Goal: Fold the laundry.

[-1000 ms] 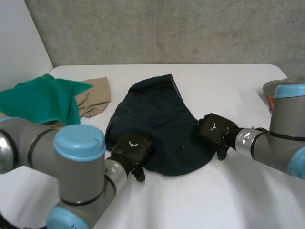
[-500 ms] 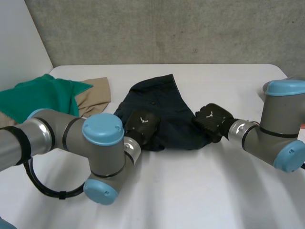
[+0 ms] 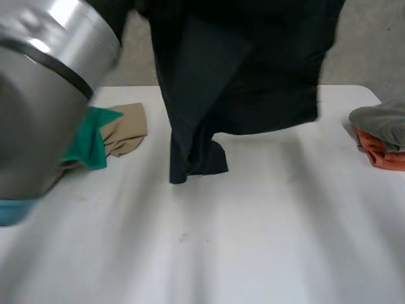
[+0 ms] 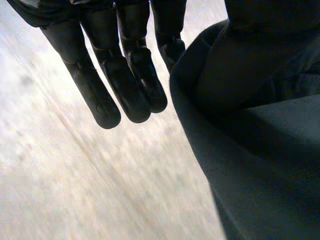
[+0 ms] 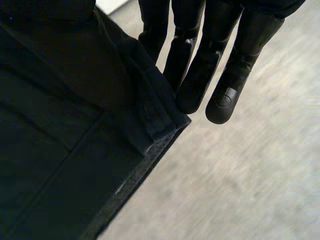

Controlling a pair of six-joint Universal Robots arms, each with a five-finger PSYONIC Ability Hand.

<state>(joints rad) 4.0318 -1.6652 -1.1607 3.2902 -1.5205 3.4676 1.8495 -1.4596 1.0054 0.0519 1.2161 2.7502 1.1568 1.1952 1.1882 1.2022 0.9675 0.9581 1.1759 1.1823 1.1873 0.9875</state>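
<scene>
A dark navy garment (image 3: 240,82) hangs in the air above the white table (image 3: 253,240), its lowest part (image 3: 196,161) close over the tabletop. In the left wrist view my left hand (image 4: 115,75) points straight fingers down, and the garment (image 4: 260,150) hangs from it by the thumb side. My right hand (image 5: 200,65) shows the same in its own wrist view: straight fingers, with a hemmed edge of the garment (image 5: 60,125) pinched beside them and hanging down. My left arm (image 3: 44,95) looms large near the camera.
A green cloth (image 3: 88,149) and a tan cloth (image 3: 126,130) lie at the table's left side. A grey cloth (image 3: 383,123) rests on an orange one (image 3: 380,155) at the right edge.
Both hands closed on the garment's near edge and raised it off the table. It now hangs in the air, and the left arm has swung up close to the camera.
</scene>
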